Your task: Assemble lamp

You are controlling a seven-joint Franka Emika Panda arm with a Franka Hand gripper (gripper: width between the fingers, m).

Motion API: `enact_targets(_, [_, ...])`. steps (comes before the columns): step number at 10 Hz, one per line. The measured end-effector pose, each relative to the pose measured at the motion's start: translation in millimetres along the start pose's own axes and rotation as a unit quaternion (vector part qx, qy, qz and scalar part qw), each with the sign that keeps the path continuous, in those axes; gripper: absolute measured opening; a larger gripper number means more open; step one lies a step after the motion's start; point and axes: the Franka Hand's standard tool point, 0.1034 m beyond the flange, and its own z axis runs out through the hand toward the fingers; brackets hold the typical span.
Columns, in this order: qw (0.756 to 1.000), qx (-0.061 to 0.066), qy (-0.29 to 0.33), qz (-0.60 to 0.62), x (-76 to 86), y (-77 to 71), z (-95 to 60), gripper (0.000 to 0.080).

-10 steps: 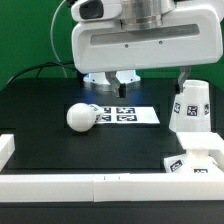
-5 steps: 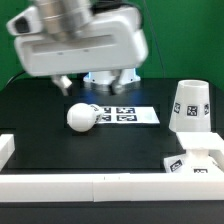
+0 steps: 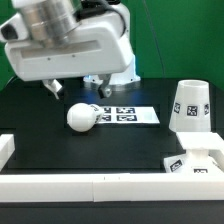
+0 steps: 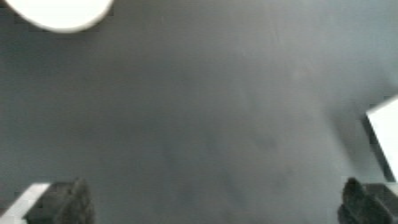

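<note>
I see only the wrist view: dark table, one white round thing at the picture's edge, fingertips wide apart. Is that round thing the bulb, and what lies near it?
Observer: Yes, it is the bulb. In the exterior view, the marker board lies flat right beside it, on the exterior view's right.
Operator: Where is the shade?
Observer: The shade stands upright far to the exterior view's right, apart from the bulb.
Operator: And the base?
Observer: The base lies nearer the camera than the shade, next to the white border rails.
</note>
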Motion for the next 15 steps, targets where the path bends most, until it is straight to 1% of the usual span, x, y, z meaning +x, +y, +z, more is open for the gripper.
enact_targets(1, [1.000, 0.001, -0.015, 0.014, -1.2, 15.7, 2.5, 0.0698])
enact_targets(2, [0.998, 0.007, -0.056, 0.027, -14.5, 24.9, 5.6, 0.0698])
enact_targets(3, [0.993, 0.011, -0.109, 0.051, -20.4, 36.5, 10.0, 0.0698])
enact_targets(4, [0.991, 0.008, -0.118, 0.058, -16.1, 34.2, 14.8, 0.0698])
enact_targets(5, [0.988, 0.008, -0.141, 0.053, -20.3, 32.0, 15.0, 0.0698])
enact_targets(6, [0.981, 0.011, -0.184, 0.056, -26.7, 34.1, 16.0, 0.0698])
enact_targets(7, [0.974, 0.012, -0.220, 0.058, -26.3, 36.7, 18.5, 0.0698])
enact_targets(8, [0.971, 0.010, -0.231, 0.059, -21.6, 38.1, 21.1, 0.0698])
enact_targets(10, [0.958, 0.009, -0.275, 0.083, -33.2, 48.5, 32.8, 0.0698])
enact_targets(11, [0.960, 0.008, -0.269, 0.080, -29.3, 47.1, 32.7, 0.0698])
enact_targets(12, [0.960, 0.007, -0.269, 0.079, -29.2, 46.6, 32.5, 0.0698])
enact_targets(13, [0.959, 0.007, -0.271, 0.080, -30.5, 48.4, 35.6, 0.0698])
enact_targets(15, [0.956, 0.004, -0.279, 0.089, -43.0, 57.4, 58.4, 0.0698])
